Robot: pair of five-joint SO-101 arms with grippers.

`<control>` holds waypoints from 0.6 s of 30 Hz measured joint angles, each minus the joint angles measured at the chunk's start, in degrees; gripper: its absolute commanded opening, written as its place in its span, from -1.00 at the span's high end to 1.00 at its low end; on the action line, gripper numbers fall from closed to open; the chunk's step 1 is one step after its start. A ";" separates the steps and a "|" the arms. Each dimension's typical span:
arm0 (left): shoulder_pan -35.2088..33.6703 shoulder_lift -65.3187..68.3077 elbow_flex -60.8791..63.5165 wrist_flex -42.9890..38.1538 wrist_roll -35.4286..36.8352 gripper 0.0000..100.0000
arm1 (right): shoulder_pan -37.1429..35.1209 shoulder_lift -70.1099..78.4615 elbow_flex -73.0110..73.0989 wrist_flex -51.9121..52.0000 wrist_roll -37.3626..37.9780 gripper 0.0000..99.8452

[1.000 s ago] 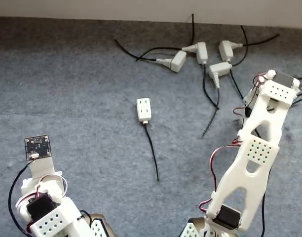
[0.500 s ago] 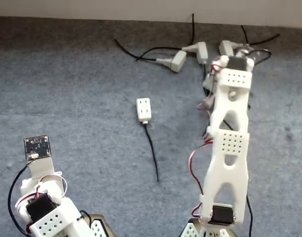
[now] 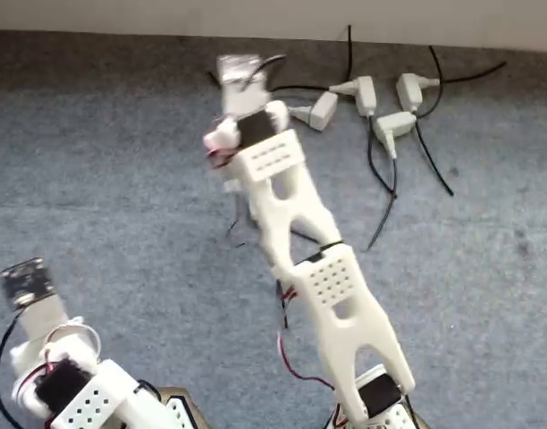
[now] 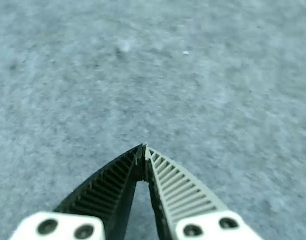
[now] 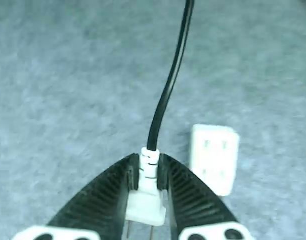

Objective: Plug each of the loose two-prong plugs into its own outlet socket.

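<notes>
Two ribbed fingers of the right gripper [image 5: 146, 165] pinch a white two-prong plug [image 5: 145, 202] by the narrow neck where its cord enters. Its black cord [image 5: 168, 85] runs out past the fingertips over the grey carpet [image 5: 58, 75]. As far as we can tell, its prongs [image 5: 152, 232] point back toward the wrist rather than outward.

We judge the plug light, rigid and smooth, so it could twist in the grip. The thin prongs would bend if pushed in crooked, and the springy cord will tug sideways. The body's flat sides look like the best place to hold it, leaving the prongs free.

Just beside one finger, apart from the plug, a white outlet block [image 5: 214, 157] lies flat, and the slots we can see look empty.

In the high view the right arm [image 3: 273, 170] stretches across the middle of the carpet. Beyond it, near the far edge, four white cord ends [image 3: 365, 94] lie close together, and we cannot tell plugs from sockets there.

The left gripper [image 4: 144, 152] hangs over bare carpet with its fingers pressed together on nothing.
</notes>
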 measured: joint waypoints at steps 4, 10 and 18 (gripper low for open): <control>-10.37 0.00 0.00 -5.54 0.88 0.98 | -8.09 4.75 0.00 0.00 0.00 0.91; -16.09 0.00 1.32 -14.33 -1.49 0.98 | -16.26 8.97 0.00 -0.70 0.00 0.84; -16.00 0.09 1.85 -16.00 -1.76 0.98 | -16.97 9.58 -2.73 -1.41 0.00 0.44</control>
